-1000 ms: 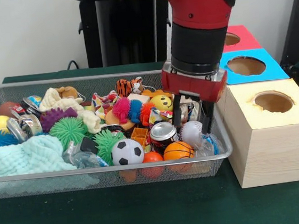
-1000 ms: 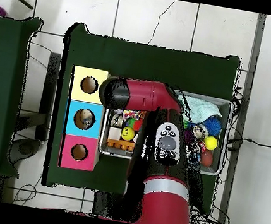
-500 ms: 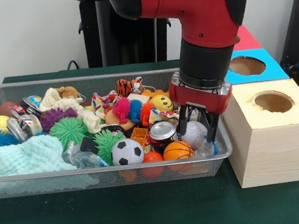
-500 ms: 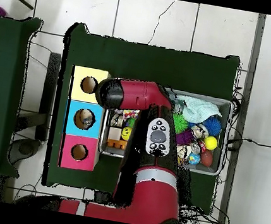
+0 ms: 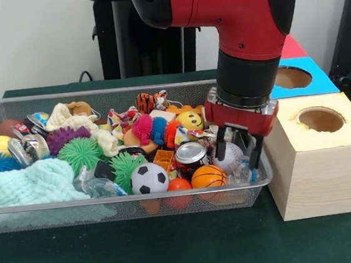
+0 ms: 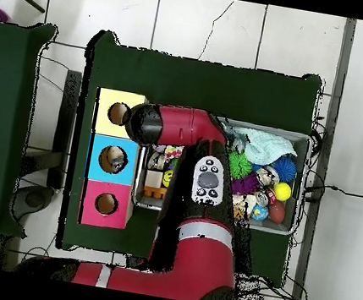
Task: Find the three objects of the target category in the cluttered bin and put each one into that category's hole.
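Note:
The silver wire-mesh bin (image 5: 126, 200) is full of toys; it also shows in the overhead view (image 6: 300, 187). One crinkled clear plastic bottle (image 5: 240, 174) lies in its right front corner, beside an orange basketball (image 5: 208, 176). Another clear bottle (image 5: 97, 185) lies near the front rim, next to the mint cloth. I cannot make out a third one. My gripper (image 5: 238, 149) is open, fingers pointing down into the right end of the bin. It hangs just above the corner bottle, with a white baseball (image 5: 231, 155) between the fingers. In the overhead view the arm hides the gripper.
Three boxes with round holes stand to the right of the bin: a pale wooden one (image 5: 319, 154), a blue one (image 5: 295, 78) and a red one (image 5: 289, 44). A metal can (image 5: 192, 155), a soccer ball (image 5: 150, 179), spiky balls and plush toys crowd the bin.
My gripper has moved right and lower, staying over the bin's right front corner, above the clear bottle. It has stayed open.

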Available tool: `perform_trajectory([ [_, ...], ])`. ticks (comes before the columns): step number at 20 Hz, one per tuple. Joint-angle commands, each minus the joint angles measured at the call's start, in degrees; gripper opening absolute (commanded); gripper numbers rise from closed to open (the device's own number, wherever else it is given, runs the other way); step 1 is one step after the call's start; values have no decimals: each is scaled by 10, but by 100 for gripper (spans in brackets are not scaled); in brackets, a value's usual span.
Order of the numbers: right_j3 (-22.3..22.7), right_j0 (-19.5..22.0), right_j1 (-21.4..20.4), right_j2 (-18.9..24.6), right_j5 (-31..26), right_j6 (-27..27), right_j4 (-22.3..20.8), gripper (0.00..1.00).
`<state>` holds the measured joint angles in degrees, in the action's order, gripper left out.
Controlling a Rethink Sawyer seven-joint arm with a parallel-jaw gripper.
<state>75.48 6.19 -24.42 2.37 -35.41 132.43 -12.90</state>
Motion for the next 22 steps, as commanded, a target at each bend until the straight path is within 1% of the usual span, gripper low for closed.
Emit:
perform_trajectory([
  [1, -11, -7, 28, 6, 34, 93, 29, 100],
  [7, -6, -7, 16, 8, 19, 81, 42, 100],
  [10, -13, -10, 19, 8, 16, 80, 50, 100],
  [17, -46, 7, 58, 11, 43, 53, 43, 100],
  [19, -48, 17, 64, 19, 47, 41, 42, 100],
  [22, -58, 17, 70, 14, 48, 40, 38, 100],
])
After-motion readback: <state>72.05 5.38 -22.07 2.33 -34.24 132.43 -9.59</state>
